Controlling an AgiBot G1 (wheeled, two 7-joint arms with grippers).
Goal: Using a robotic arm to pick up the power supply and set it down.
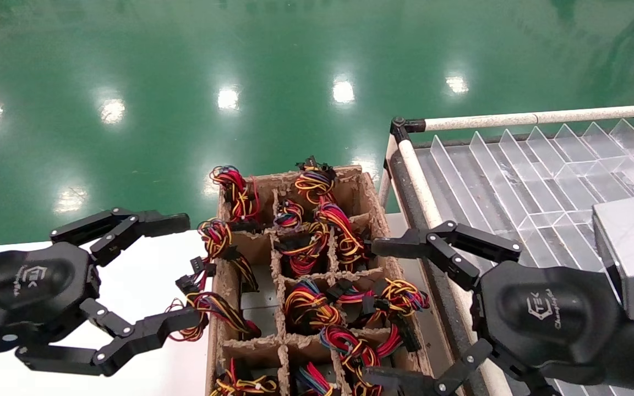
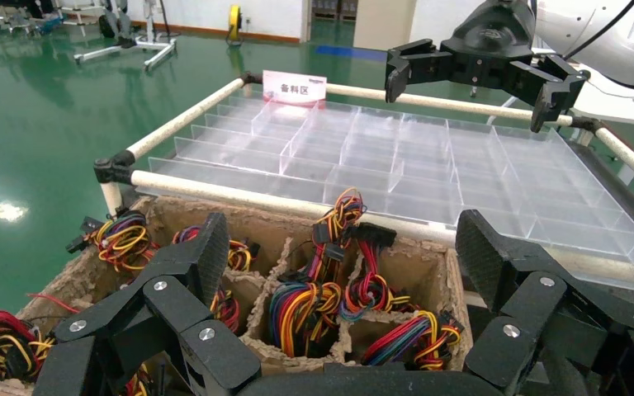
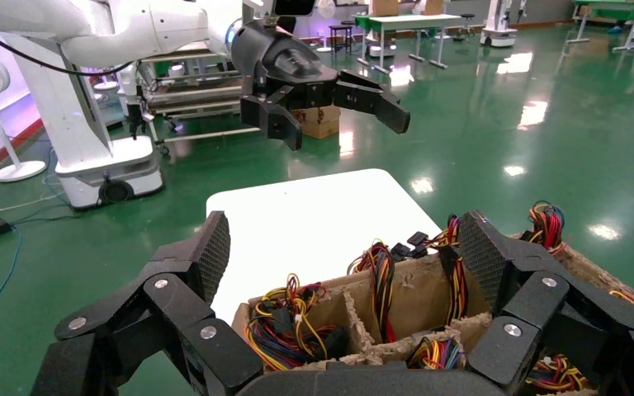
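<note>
- Head view: the right gripper (image 1: 394, 311), the robotic arm assigned to the task, hovers at the right edge of the cardboard crate (image 1: 375, 206). Its fingers are spread wide and hold nothing. The left gripper (image 1: 182, 269) hovers at the crate's left edge, also spread wide and empty, over the white table (image 1: 146, 264).
- Head view: the crate's cells hold power supply units; mostly their wire bundles (image 1: 309, 305) show, red, yellow and black. A grey metal face (image 1: 259, 302) is visible in one left-hand cell. No unit is lifted.
- Head view: the clear divider tray (image 1: 515, 181) on the right holds no power supply in the part shown. The silver block (image 1: 633, 247) is the right arm's wrist housing.
- Left wrist view: the right gripper (image 2: 475, 82) shows farther off above the tray (image 2: 396, 157), fingers apart.
- Right wrist view: the left gripper (image 3: 334, 111) hangs open above the table (image 3: 305, 227).
- Status: judged from these views, grasping, lifting and setting down all remain to be done.
</note>
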